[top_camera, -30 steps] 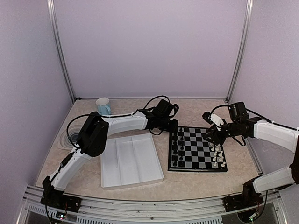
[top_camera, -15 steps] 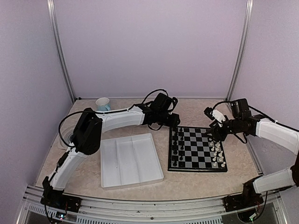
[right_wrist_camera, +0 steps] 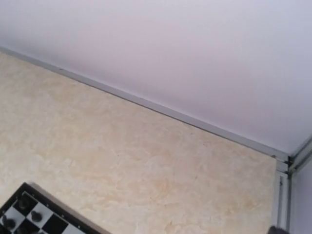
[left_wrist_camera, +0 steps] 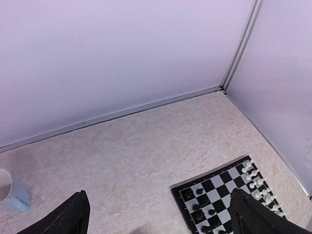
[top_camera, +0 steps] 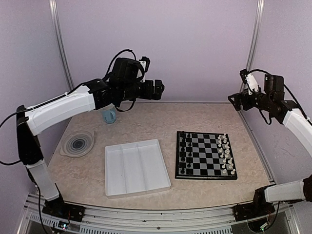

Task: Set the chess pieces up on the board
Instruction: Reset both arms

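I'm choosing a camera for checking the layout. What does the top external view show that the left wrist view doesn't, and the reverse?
Only the top external: the white compartment tray, the grey round mat and the near half of the chessboard. Only the left wrist: a close look at the fingers of the left gripper, wide apart with nothing between. Both: the chessboard's far end, black chess pieces, white chess pieces and the pale blue mug.

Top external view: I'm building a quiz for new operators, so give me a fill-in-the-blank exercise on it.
The black chess pieces stand along the board on its ____ side.
The mug is pale ____.
The left gripper and right gripper hover above the table with jaws ____.
Missing words: left; blue; open.
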